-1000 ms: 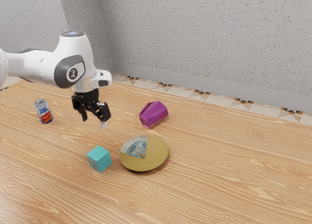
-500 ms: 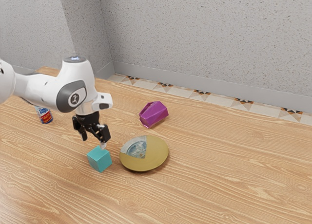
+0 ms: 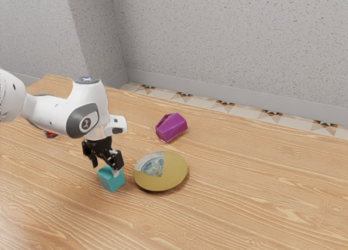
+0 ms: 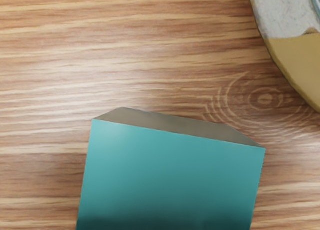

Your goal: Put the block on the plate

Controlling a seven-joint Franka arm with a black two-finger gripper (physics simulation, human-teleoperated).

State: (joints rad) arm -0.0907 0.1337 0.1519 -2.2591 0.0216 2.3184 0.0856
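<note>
Claw [image 3: 105, 169] at the teal block [image 3: 112, 182], fingers apart. From where I sit, contact with the block is hard to judge. Block rests on the counter [image 3: 244, 190], just beside the plate [image 3: 174, 172], not on it. Purple faceted object [image 3: 172, 127] lies near the plate, apart from it.

No words, brands or numbers can be read. On the arm [image 3: 51, 110], a round badge [image 3: 86, 124] is marked with a dark sign too small to be made out. The can [image 3: 51, 135] is mostly hidden, its label unreadable.
</note>
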